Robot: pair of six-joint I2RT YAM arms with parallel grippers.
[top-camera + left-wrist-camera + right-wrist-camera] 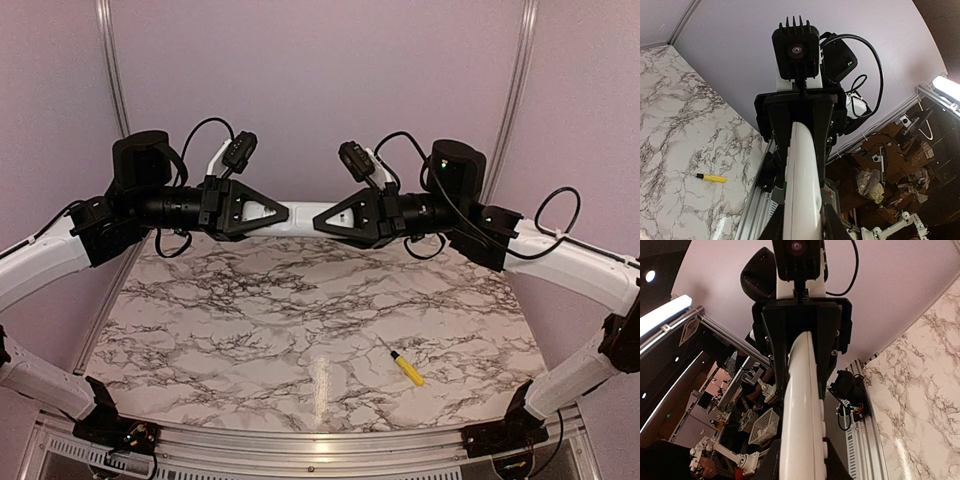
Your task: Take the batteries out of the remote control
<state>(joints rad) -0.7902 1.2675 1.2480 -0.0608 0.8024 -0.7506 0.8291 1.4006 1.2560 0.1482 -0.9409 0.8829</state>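
I hold the remote control [305, 213] level in the air above the marble bench [250, 340]. My left jaws are clamped on its left end and my right jaws on its right end, so only a short white stretch shows between them. A yellow-handled screwdriver [404, 367] lies on the bench toward my right side, well apart from the remote control.

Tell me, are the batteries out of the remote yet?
Not yet. Done: the remote is up off the table. In hand: the left fingers and right fingers each grip one end of it. Still to do: get the batteries out; none show anywhere. The screwdriver lies on the table.
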